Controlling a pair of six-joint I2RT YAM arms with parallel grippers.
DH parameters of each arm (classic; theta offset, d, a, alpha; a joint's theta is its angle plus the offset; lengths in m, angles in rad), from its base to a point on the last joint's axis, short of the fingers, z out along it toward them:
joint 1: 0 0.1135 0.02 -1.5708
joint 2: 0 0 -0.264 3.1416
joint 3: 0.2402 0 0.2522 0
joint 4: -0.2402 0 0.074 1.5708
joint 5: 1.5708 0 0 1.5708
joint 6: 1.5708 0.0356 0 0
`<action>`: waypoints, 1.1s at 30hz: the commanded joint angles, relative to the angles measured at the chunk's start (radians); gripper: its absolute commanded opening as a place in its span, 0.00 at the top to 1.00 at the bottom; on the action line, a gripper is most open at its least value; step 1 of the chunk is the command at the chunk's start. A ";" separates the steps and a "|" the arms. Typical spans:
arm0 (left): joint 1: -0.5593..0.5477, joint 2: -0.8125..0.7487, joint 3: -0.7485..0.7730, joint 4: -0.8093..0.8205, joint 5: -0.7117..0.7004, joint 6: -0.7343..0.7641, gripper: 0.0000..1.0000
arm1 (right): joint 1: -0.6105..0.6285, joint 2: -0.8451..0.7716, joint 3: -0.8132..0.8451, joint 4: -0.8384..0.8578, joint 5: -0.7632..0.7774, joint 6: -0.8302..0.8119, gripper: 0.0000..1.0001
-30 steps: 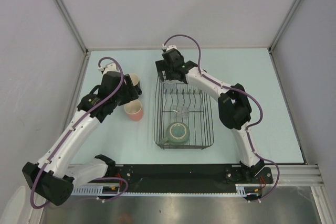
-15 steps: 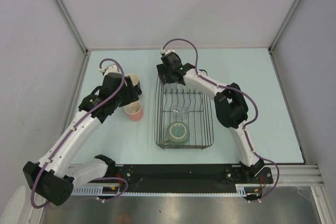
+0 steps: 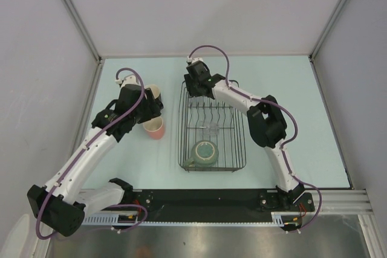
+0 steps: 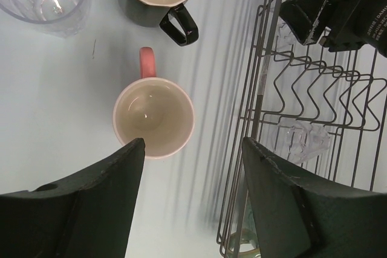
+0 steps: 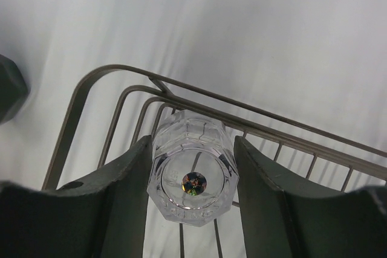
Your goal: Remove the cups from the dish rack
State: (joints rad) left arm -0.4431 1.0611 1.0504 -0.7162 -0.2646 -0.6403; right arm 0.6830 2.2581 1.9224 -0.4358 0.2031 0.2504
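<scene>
Cups point(image 4: 153, 118): 3 out, 2 in rack point(image 3: 211, 112), 1 gripped.

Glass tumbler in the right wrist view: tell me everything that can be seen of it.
The glass tumbler is clear, thick-walled and faceted, eight-sided in outline, with a small iridescent glint at its centre. One end faces the wrist camera. It sits between the right hand's two dark fingers, both pressed against its sides. Behind it lie the curved corner wires of the dish rack and the pale table; whether it touches a wire cannot be told.
</scene>
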 commanded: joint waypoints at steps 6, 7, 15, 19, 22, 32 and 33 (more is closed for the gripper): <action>-0.008 -0.024 0.016 0.049 -0.038 -0.016 0.31 | 0.007 -0.231 0.006 -0.090 0.082 -0.020 1.00; -0.008 -0.024 0.025 0.055 -0.039 -0.013 0.31 | 0.007 -0.250 0.009 -0.099 0.088 -0.022 1.00; -0.006 -0.020 0.031 0.138 0.045 -0.013 0.27 | 0.021 -0.468 -0.026 -0.178 0.108 -0.004 1.00; -0.005 -0.035 0.002 0.219 0.109 -0.058 0.28 | -0.002 -0.636 -0.222 -0.111 -0.020 0.065 1.00; 0.013 -0.039 -0.010 0.290 0.247 -0.087 0.28 | -0.023 -0.811 -0.370 0.032 -0.163 0.147 1.00; 0.037 -0.042 -0.144 0.667 0.680 -0.239 0.21 | -0.083 -1.048 -0.727 0.388 -0.493 0.368 1.00; 0.035 -0.047 -0.161 0.743 0.698 -0.281 0.19 | -0.092 -1.060 -0.782 0.426 -0.517 0.395 1.00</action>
State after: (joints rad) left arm -0.4118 1.0454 0.9466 -0.2268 0.2539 -0.7986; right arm 0.6071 1.2636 1.2350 -0.2657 -0.1356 0.5167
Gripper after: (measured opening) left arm 0.771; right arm 0.549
